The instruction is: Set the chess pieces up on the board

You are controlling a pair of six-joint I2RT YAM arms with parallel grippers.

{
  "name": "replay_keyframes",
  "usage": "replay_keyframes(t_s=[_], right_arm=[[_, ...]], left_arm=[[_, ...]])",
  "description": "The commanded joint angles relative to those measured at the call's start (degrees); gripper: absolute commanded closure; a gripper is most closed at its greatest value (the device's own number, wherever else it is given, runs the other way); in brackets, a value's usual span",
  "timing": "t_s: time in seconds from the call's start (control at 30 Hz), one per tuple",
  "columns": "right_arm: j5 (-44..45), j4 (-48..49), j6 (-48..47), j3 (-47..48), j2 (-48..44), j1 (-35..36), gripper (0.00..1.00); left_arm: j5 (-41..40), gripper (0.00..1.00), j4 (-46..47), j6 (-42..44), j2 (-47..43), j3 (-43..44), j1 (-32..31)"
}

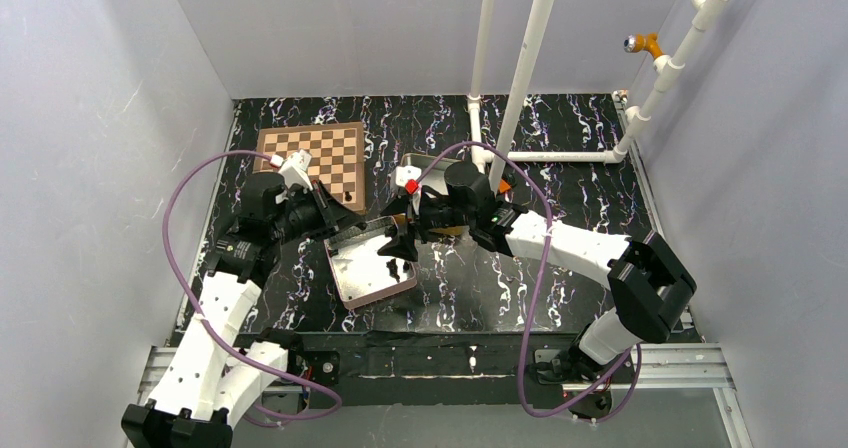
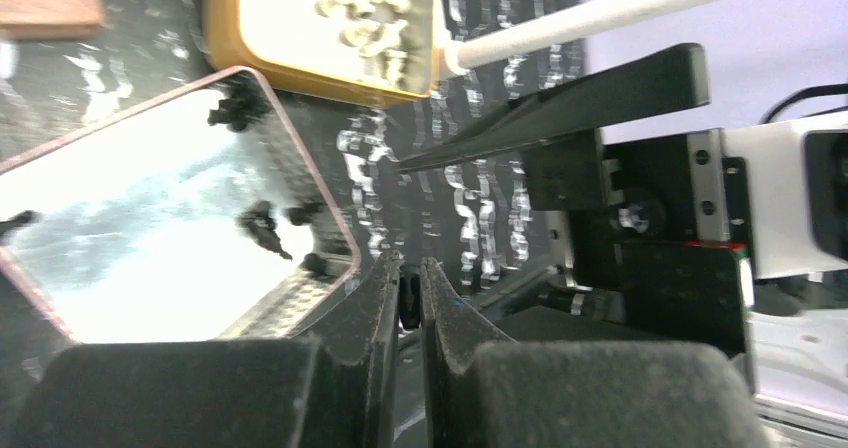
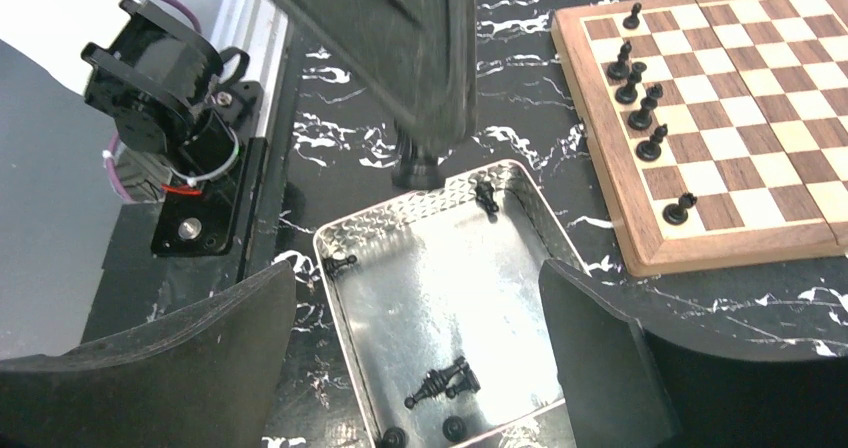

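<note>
Black marbled table [image 1: 585, 128]: carries everything.
Board [image 1: 335, 153]: 11 o'clock from the silver tin [image 3: 345, 238]; chess pieces [image 3: 645, 113] lined along one side.
Tin: more pieces lying inside.
Right hand [image 3: 415, 298]: spread wide above the tin.
Left hand [image 2: 408, 268]: clenched on a black piece [image 2: 408, 303] at the tin's 12 o'clock rim.

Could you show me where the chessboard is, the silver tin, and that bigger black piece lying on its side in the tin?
chessboard [image 3: 780, 118]: right wrist view, on a bare square.
silver tin [image 3: 440, 288]: right wrist view, on its bare floor.
fallen black piece [image 3: 443, 381]: right wrist view, on its middle.
</note>
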Motion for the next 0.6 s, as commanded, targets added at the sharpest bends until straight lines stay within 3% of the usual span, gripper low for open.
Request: replay_keyframes(t_s=[0.0, 0.3, 0.57], right_arm=[[1.08, -2.03, -3.17, 0.77, -0.6, -0.59, 0.02], [0.03, -4.54, -6.78, 0.84, -0.2, -0.81, 0.02], [2.27, -4.5, -8.28, 0.37, 0.1, -1.07, 0.02]], left_arm=[[-11.81, 1.0, -9.87, 12.22, 1.31, 4.81, 0.37], [-24.13, 1.0, -16.0, 25.1, 17.3, 15.54, 5.35], [-30.6, 1.0, -13.12, 27.14, 33.1, 24.84, 8.72]])
